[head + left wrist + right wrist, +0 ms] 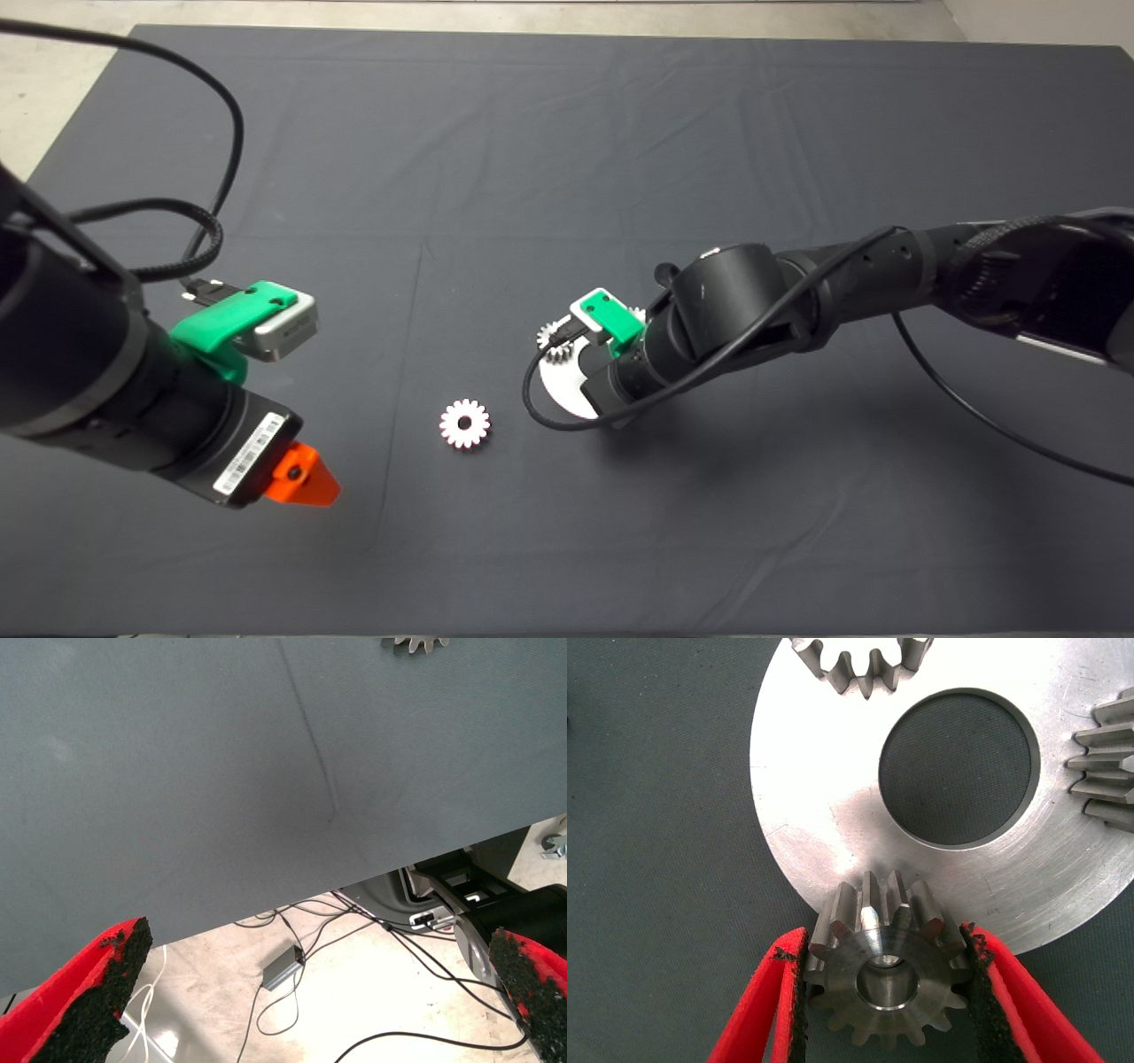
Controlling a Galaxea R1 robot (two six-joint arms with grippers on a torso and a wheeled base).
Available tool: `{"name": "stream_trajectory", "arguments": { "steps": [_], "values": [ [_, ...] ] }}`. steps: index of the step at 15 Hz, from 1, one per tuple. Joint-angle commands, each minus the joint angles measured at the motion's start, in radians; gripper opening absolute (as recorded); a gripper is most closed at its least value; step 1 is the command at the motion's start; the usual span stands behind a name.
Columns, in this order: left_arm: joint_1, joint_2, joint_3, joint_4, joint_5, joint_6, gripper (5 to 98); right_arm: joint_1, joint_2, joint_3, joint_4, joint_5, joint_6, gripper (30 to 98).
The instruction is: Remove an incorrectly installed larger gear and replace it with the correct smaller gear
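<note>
The larger gear (464,424), silver with a wide centre hole, lies flat on the mat by itself, left of the round silver plate (563,387); its teeth also show in the left wrist view (416,642). My right gripper (884,941) reaches down over the plate and is shut on the smaller gear (884,979), its pads touching the teeth on both sides. That gear sits at the rim of the plate (824,806). My left gripper (306,478) hovers at the lower left, open and holding nothing, its fingers (89,992) wide apart.
Two other small gears (864,665) (1107,762) stand on the plate around its big round hole. Black cables loop from both arms. Beyond the mat's near edge, the floor with cables and a small grey box (283,967) shows.
</note>
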Motion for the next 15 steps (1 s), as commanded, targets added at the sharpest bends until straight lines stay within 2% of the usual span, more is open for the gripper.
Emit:
{"name": "stream_trajectory", "arguments": {
  "steps": [1, 15],
  "values": [
    [-0.022, 0.003, 0.011, -0.020, 0.063, -0.010, 97.6, 0.026, 0.017, -0.001, -0.058, -0.043, -0.007, 37.6],
    [-0.022, 0.005, 0.012, -0.020, 0.063, -0.010, 97.6, 0.026, 0.027, -0.004, -0.058, -0.043, -0.010, 39.5]
  ]
}}
